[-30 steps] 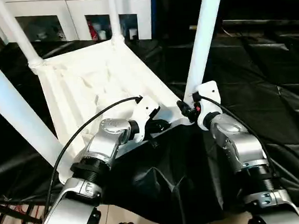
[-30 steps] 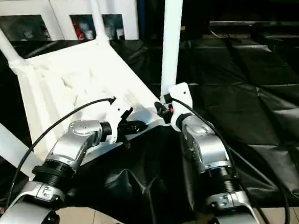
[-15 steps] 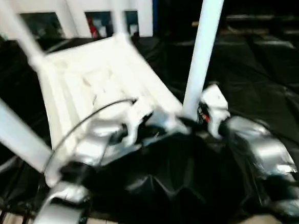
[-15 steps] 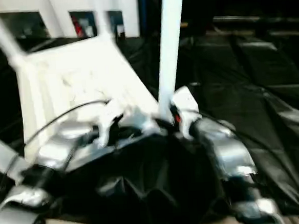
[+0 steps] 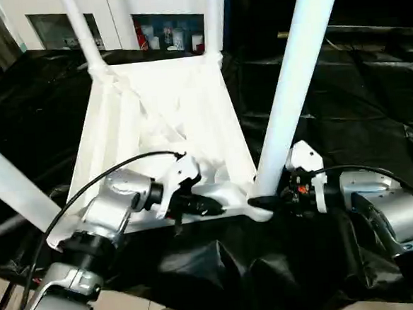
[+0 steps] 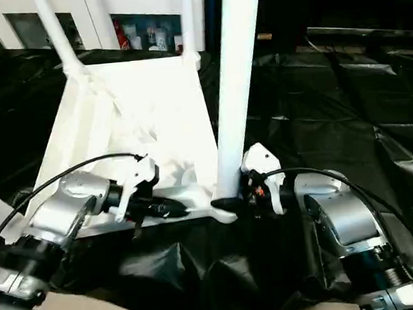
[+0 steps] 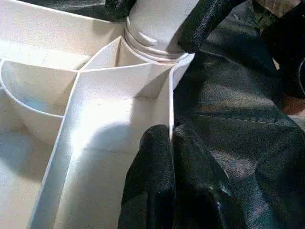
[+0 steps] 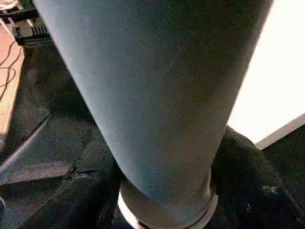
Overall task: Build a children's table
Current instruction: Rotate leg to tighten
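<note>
Left gripper (image 7: 170, 143) pinches the tabletop (image 5: 162, 108) rim; right gripper (image 5: 270, 200) clamps the near leg (image 5: 295, 85) by its socket.

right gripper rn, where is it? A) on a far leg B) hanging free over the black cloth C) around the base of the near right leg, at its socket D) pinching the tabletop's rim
C: the right gripper has a black finger on each side of the near right leg, just above its corner socket.
</note>
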You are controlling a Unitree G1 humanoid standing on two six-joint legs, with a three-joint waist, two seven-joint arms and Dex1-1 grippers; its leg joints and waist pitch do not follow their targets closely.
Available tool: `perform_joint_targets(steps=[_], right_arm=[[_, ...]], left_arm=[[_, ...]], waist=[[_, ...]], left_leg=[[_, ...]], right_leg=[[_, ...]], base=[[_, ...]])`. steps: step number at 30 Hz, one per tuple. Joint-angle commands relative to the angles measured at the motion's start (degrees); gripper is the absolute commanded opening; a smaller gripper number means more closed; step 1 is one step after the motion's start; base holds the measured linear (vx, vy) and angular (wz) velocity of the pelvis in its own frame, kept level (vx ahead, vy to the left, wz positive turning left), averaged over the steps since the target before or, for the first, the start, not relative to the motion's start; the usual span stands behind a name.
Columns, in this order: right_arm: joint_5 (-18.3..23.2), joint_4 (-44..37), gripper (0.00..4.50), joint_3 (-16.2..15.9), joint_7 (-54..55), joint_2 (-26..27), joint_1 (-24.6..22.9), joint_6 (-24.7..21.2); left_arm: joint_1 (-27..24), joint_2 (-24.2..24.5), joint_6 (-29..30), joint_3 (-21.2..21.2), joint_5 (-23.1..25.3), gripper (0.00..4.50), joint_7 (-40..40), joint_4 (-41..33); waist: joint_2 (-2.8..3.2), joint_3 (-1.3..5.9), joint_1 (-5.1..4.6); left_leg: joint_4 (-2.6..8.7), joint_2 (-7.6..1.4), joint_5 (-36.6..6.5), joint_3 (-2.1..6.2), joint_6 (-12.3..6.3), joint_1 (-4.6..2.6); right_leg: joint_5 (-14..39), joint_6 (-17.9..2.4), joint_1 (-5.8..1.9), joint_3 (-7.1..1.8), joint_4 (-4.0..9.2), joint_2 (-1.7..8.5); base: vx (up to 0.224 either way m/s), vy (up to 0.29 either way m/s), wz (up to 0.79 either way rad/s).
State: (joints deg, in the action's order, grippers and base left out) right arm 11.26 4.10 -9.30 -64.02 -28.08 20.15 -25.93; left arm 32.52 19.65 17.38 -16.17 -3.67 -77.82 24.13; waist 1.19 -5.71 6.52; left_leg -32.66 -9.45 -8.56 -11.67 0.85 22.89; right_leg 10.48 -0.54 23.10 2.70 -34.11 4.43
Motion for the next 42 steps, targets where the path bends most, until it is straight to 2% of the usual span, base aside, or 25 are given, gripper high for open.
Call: perform_joint_targets(steps=[1,3,5,7,8,10,11,12,13,17,19,23,25,28,29,31,33,35,36,39,42], right_arm=[[0.7,-0.9,2.37,-5.3,-2.4,1.5,-1.1,-2.2],[0.4,-0.3,2.34,-5.0,-0.6,2.8,-1.0,-1.8],[-0.8,1.4,2.33,-4.3,4.4,5.5,-0.9,-0.6],[-1.8,2.4,2.32,-3.8,7.7,7.0,-0.8,-0.6],[-3.8,4.6,2.27,-2.8,13.8,9.6,-0.3,0.1],[-5.9,8.2,2.15,-0.8,22.6,13.5,0.7,-0.8],[-6.1,8.9,2.12,-0.3,24.2,14.3,0.9,-0.9],[-6.4,9.7,2.12,0.2,25.8,15.0,1.1,-1.1],[-6.6,12.2,2.11,2.4,31.7,18.1,1.8,-2.2],[-6.3,15.2,2.0,5.8,40.2,23.2,3.0,-3.7],[-6.8,15.8,2.0,6.1,42.5,25.2,3.4,-3.6],[-8.9,17.1,1.99,4.8,44.5,26.8,4.2,-1.5],[-8.7,17.2,2.69,4.5,43.4,26.8,4.4,0.2],[-7.9,15.9,2.75,4.0,40.1,25.5,4.6,0.9],[-8.1,15.4,3.04,3.5,38.8,24.7,4.6,1.3],[-8.0,14.3,3.04,2.5,35.2,22.5,4.5,1.8],[-7.1,12.8,3.04,1.8,31.6,20.7,4.0,1.7],[-5.7,10.1,3.04,0.7,26.0,17.8,3.0,1.4],[-5.4,9.4,3.04,0.3,24.6,17.0,2.8,1.5],[-3.8,6.3,3.04,-0.6,17.1,12.5,1.7,1.5],[-3.5,5.0,3.04,-1.1,13.8,10.2,1.2,2.3]], left_arm=[[1.4,-2.3,-0.5,-1.7,-3.6,0.0,-2.8,-4.4],[1.5,-2.7,-0.8,-1.4,-3.2,0.0,-1.6,-4.2],[1.9,-3.9,-0.7,-0.7,-2.7,0.0,1.6,-3.5],[2.2,-4.7,-0.3,-0.2,-2.3,0.0,3.7,-3.2],[2.6,-5.9,0.3,0.6,-1.8,0.0,7.0,-2.8],[3.4,-8.1,1.5,1.9,-1.1,0.0,12.1,-2.0],[3.5,-8.5,1.7,2.2,-1.0,0.0,12.9,-2.0],[3.6,-9.0,1.9,2.4,-1.0,0.0,13.8,-1.9],[4.3,-11.1,2.9,3.4,-0.5,0.0,18.2,-1.2],[5.4,-15.0,4.7,4.6,0.7,0.0,26.6,-0.2],[5.8,-16.9,5.2,4.9,1.2,0.0,29.6,0.0],[6.0,-18.6,5.2,4.8,1.2,0.0,30.7,-0.2],[5.7,-18.6,5.1,4.6,1.0,0.0,30.3,-0.7],[4.7,-16.9,3.6,3.5,0.2,0.0,26.8,-1.8],[4.3,-16.1,3.1,3.0,0.0,0.0,25.2,-2.2],[3.6,-14.4,2.9,2.2,-0.6,0.0,21.9,-2.8],[3.2,-13.2,2.6,1.8,-0.9,0.0,19.6,-3.2],[2.8,-11.4,1.8,1.3,-1.3,0.0,16.4,-3.4],[2.7,-11.0,1.8,1.2,-1.5,0.0,15.4,-3.5],[2.5,-8.3,1.0,0.8,-2.3,0.0,10.2,-3.3],[2.2,-6.7,0.2,0.5,-3.3,0.0,6.7,-3.8]], waist=[[-0.52,4.41,-0.14],[-0.58,4.51,-0.13],[-0.5,4.37,-0.2],[-0.47,4.21,-0.42],[-0.36,4.1,-0.54],[-0.41,3.8,-1.16],[-0.55,3.87,-1.6],[-0.51,3.89,-1.9],[-0.51,3.82,-1.99],[-0.5,3.94,-2.81],[-0.53,4.02,-2.85],[-0.55,4.06,-2.87],[-0.54,4.11,-2.84],[-0.48,4.03,-2.9],[-0.43,4.0,-2.86],[-0.32,4.1,-2.82],[-0.45,4.18,-2.81],[-0.38,4.3,-2.58],[-0.43,4.29,-2.58],[-0.21,4.24,-2.43],[-0.13,4.15,-1.71]], left_leg=[[3.45,-4.23,-10.8,1.83,-3.7,-1.78],[3.31,-4.17,-10.2,1.78,-4.18,-1.73],[3.38,-4.19,-11.2,1.81,-3.88,-1.79],[3.56,-4.15,-13.1,1.91,-2.68,-1.86],[3.73,-4.18,-14.7,2.04,-1.61,-1.93],[4.04,-3.99,-17.5,2.25,0.26,-1.99],[4.15,-3.9,-18.8,2.44,1.21,-2.05],[4.26,-3.9,-18.8,2.63,1.54,-1.8],[4.32,-3.82,-19.0,2.62,1.54,-1.75],[4.08,-3.61,-19.4,2.41,1.47,-2.15],[4.03,-3.59,-17.6,2.26,0.59,-1.94],[3.93,-3.49,-16.0,2.13,-0.42,-1.82],[3.93,-3.48,-15.7,2.11,-0.72,-1.82],[4.01,-3.56,-16.2,2.13,-0.89,-1.9],[4.05,-3.55,-16.3,2.16,-1.0,-1.84],[4.0,-3.58,-15.5,2.14,-1.19,-1.79],[3.93,-3.57,-14.9,2.1,-1.68,-1.73],[3.68,-3.67,-12.5,1.96,-3.12,-1.72],[3.66,-3.63,-12.2,1.97,-3.39,-1.66],[3.62,-3.69,-12.5,1.97,-3.75,-1.77],[3.66,-4.02,-13.7,1.91,-3.43,-1.96]], right_leg=[[7.8,-14.4,-2.36,-2.58,3.37,4.66],[7.0,-14.7,-2.41,-2.52,3.28,4.69],[9.1,-14.5,-2.23,-2.51,3.51,4.71],[12.4,-14.0,-2.03,-2.56,3.83,4.77],[14.9,-13.4,-1.93,-2.61,3.98,4.79],[19.2,-12.5,-1.79,-2.58,4.39,4.88],[21.6,-11.6,-1.87,-2.54,4.57,4.93],[21.9,-10.7,-2.08,-2.53,4.56,4.88],[21.8,-10.3,-2.05,-2.5,4.61,4.78],[20.7,-10.6,-1.65,-2.69,4.93,4.66],[18.0,-10.6,-1.78,-2.76,4.79,4.47],[15.6,-10.8,-1.96,-2.7,4.66,4.39],[15.2,-10.7,-2.06,-2.66,4.65,4.36],[15.5,-10.8,-1.98,-2.67,4.75,4.36],[15.4,-10.7,-2.04,-2.65,4.7,4.31],[13.9,-11.0,-2.16,-2.67,4.51,4.36],[12.4,-11.3,-2.33,-2.65,4.41,4.31],[8.1,-12.7,-2.45,-2.63,3.95,4.29],[7.6,-13.0,-2.54,-2.58,3.89,4.26],[7.9,-13.6,-2.59,-2.47,3.99,4.25],[9.8,-13.9,-2.38,-2.52,3.95,4.35]], base=[[0.0,0.0,0.0],[0.0,0.0,0.0],[0.0,0.0,0.0],[0.0,0.0,0.0],[0.0,0.0,0.0],[0.0,0.0,0.0],[0.0,0.0,0.0],[0.0,0.0,0.0],[0.0,0.0,0.0],[0.0,0.0,0.0],[0.0,0.0,0.0],[0.0,0.0,0.0],[0.0,0.0,0.0],[0.0,0.0,0.0],[0.0,0.0,0.0],[0.0,0.0,0.0],[0.0,0.0,0.0],[0.0,0.0,0.0],[0.0,0.0,0.0],[0.0,0.0,0.0],[0.0,0.0,0.0]])
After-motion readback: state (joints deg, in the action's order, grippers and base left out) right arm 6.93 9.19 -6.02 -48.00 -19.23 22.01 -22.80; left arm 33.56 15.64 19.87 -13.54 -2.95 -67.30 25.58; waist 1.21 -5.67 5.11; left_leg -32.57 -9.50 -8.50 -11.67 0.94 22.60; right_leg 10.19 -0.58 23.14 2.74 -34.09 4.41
